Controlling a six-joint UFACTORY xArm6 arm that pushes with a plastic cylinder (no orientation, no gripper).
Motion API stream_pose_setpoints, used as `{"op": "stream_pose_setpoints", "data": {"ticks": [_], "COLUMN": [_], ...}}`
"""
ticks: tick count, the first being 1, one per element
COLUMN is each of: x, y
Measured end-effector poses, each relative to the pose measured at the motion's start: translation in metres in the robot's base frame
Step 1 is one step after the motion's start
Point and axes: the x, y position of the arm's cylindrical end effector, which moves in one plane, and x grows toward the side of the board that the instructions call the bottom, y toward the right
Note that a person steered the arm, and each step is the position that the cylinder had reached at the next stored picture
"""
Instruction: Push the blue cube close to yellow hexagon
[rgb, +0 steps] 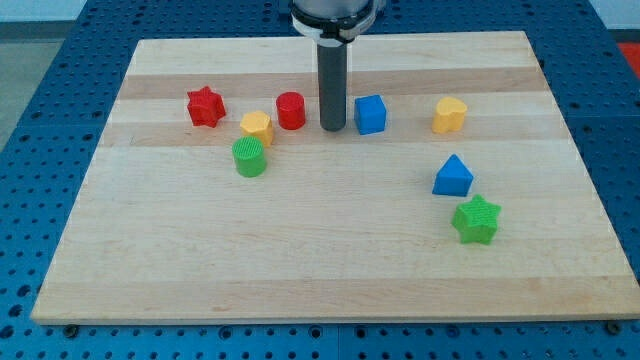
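Note:
The blue cube sits on the wooden board just right of centre, near the view's top. The yellow hexagon lies to its left, touching a green cylinder below it. My tip stands just left of the blue cube, between it and a red cylinder. The tip is close to the cube's left side; I cannot tell whether they touch.
A red star lies at the left. A yellow heart-like block lies right of the cube. A blue triangle and a green star sit at the lower right.

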Motion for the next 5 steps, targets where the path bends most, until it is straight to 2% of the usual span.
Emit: {"op": "stream_pose_setpoints", "data": {"ticks": [5], "x": [-0.013], "y": [0.032]}}
